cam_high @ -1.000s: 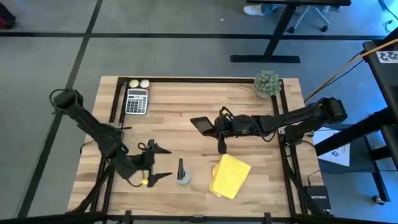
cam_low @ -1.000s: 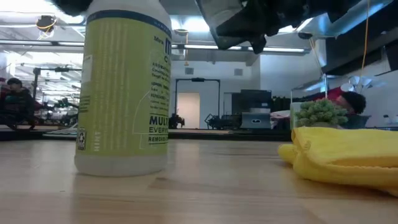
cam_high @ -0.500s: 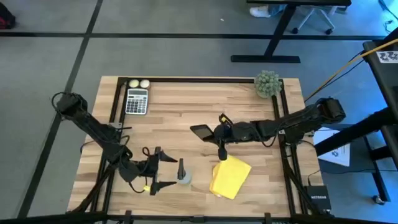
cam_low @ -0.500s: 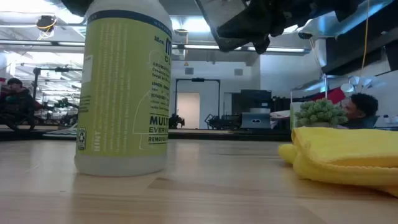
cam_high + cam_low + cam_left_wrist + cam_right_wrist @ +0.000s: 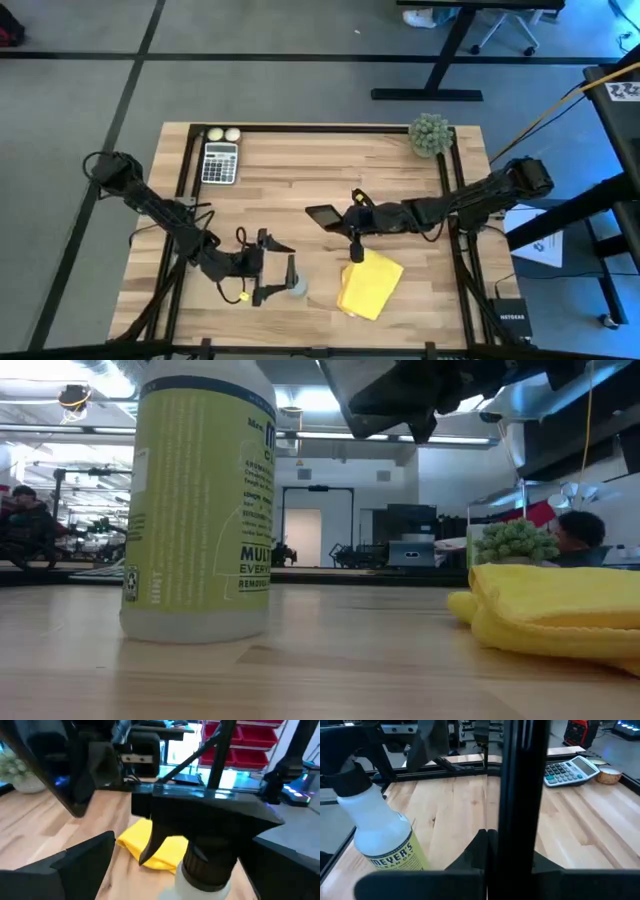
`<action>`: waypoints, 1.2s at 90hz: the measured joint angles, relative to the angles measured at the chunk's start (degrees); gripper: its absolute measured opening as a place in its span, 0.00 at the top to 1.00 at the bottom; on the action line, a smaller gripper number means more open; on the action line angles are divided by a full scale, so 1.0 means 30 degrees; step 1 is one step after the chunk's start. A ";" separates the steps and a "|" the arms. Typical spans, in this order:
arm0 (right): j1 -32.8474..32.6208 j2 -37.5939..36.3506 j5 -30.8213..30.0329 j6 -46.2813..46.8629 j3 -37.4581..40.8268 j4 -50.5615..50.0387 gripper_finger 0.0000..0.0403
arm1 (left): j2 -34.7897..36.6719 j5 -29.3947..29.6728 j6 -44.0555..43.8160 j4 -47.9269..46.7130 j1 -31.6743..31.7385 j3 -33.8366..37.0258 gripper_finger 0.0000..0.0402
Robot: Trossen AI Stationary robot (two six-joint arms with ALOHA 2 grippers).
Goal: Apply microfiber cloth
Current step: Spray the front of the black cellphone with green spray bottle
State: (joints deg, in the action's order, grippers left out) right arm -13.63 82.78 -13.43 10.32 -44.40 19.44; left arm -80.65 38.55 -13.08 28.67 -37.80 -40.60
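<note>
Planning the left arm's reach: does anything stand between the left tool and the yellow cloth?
Yes. The spray bottle stands between the open left tool's fingers, directly in front of the microfiber cloth. The right tool, holding the smartphone, hovers near the cloth.

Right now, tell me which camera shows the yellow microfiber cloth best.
The high view: the whole microfiber cloth shows lying on the table's near side. The low view shows only its folded edge at table height. The left wrist view catches part of it behind the spray bottle. The right wrist view misses it.
</note>
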 joint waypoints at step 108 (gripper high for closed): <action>0.0754 0.7478 0.2054 -0.0711 -0.4386 0.5837 0.99 | -0.1688 0.0700 0.0663 0.3269 0.0028 -0.0007 0.01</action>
State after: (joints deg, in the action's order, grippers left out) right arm -11.37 105.21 -7.27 8.19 -57.56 36.95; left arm -85.71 40.65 -11.09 38.48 -37.71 -40.62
